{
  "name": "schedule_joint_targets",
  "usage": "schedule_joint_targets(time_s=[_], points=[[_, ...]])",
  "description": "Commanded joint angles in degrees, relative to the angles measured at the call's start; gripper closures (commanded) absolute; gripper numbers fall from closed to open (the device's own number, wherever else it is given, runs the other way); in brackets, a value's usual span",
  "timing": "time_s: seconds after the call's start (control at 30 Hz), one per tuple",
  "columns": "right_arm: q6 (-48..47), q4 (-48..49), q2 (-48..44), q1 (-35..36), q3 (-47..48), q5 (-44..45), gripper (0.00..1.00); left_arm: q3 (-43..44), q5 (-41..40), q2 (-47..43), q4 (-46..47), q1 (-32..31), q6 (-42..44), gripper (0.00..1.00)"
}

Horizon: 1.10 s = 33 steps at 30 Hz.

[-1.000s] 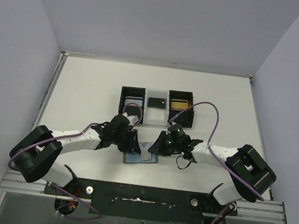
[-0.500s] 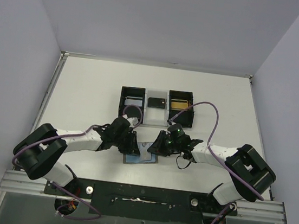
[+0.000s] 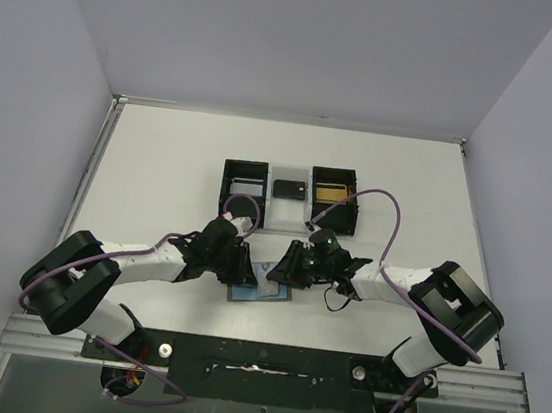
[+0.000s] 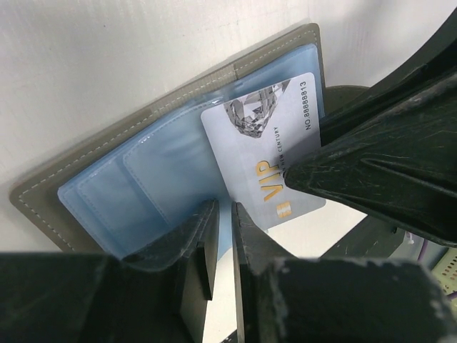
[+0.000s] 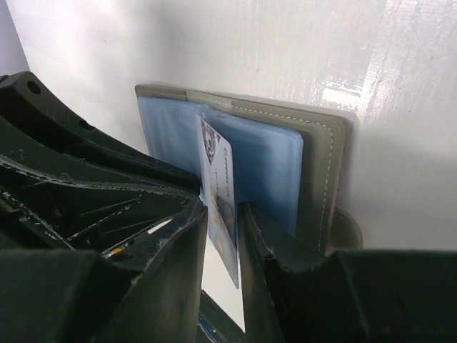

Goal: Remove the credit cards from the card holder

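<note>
Right jaws straddle a credit card point(image 5: 218, 193) jutting from the card holder point(image 5: 325, 179).

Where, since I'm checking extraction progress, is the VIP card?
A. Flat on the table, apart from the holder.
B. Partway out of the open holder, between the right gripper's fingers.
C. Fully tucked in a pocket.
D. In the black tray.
B: the VIP card juts from the open card holder's blue pocket, standing between the fingers of the right gripper.
</note>
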Motion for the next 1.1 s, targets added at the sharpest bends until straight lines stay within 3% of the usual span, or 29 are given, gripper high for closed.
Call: schedule_joint_targets(time_s=[0.0, 0.13, 0.27, 0.43, 0.63, 0.77, 0.97, 1.07], points=[[0.6, 3.6, 0.6, -0.3, 0.1, -1.4, 0.75, -0.9, -2.3, 0.2, -2.2, -0.2, 0.7, 0.86], [0.9, 3.9, 0.2, -0.3, -0.2, -1.0, 0.83, -0.9, -2.4, -0.1, -2.2, -0.2, 0.8, 0.86], [0.7, 1.2, -1.2, -0.3, -0.2, 1.4, 0.99, -0.7, -2.6, -0.3, -2.5, -0.2, 0.8, 0.86], [0.5, -0.1, -2.0, -0.6, -0.5, 2.0, 0.97, -0.9, -2.7, -0.5, -2.5, -0.2, 0.6, 0.86], [0.6, 1.0, -1.1, -0.6, -0.2, 1.0, 0.8, -0.7, -2.5, -0.2, -2.7, -0.2, 0.7, 0.86], [1.1, -0.2, -1.7, -0.7, -0.1, 2.4, 0.77, -0.9, -2.6, -0.6, -2.6, -0.2, 0.5, 0.86], [0.4, -0.4, -3.8, -0.7, -0.6, 2.6, 0.97, -1.0, -2.8, -0.9, -2.7, -0.2, 0.4, 0.86], [0.1, -0.9, -5.0, -0.7, -0.6, 2.6, 0.99, -1.0, -2.9, -0.9, -2.8, -0.2, 0.5, 0.86]])
